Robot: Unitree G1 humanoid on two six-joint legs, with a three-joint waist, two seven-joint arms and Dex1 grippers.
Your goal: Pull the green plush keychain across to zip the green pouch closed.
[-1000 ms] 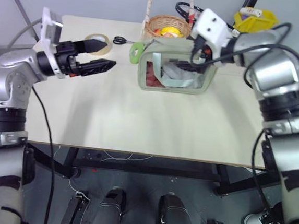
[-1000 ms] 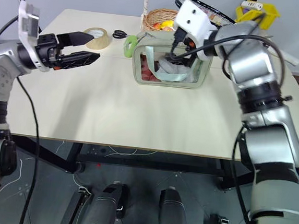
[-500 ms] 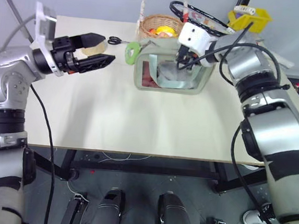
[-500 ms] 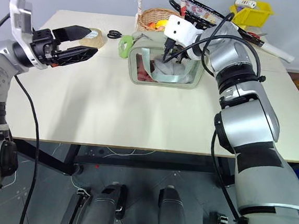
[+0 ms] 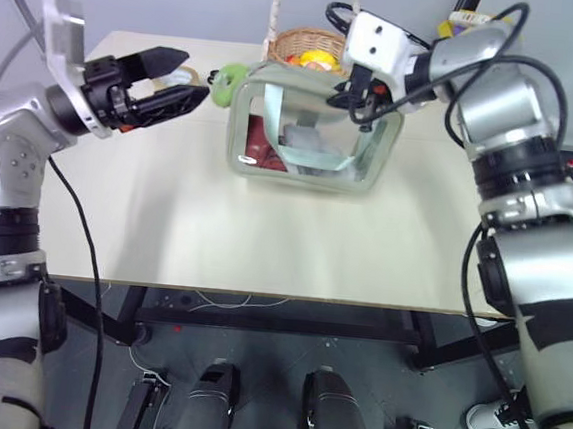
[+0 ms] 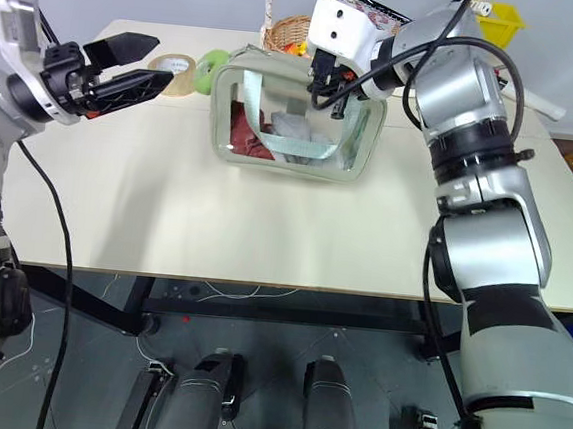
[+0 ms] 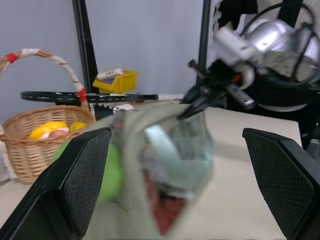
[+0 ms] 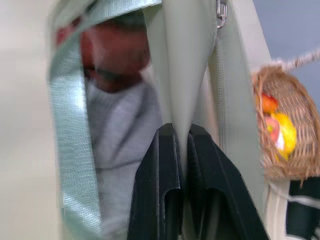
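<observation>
- Right now the green pouch is held up over the far middle of the pale surface, its clear window facing near.
- Its right gripper has its jaws pinched together on a fold of the pouch's fabric at the top right end; the right wrist view shows the cloth squeezed between the black fingers.
- At the pouch's far left corner sits the green plush keychain, touching the pouch's end.
- Over at the left, the left gripper hovers above the surface with jaws wide and nothing in them; the keychain lies just right of the tips, apart from them.
- Behind the pouch stands a wicker basket; a tape roll lies behind the left jaws.
</observation>
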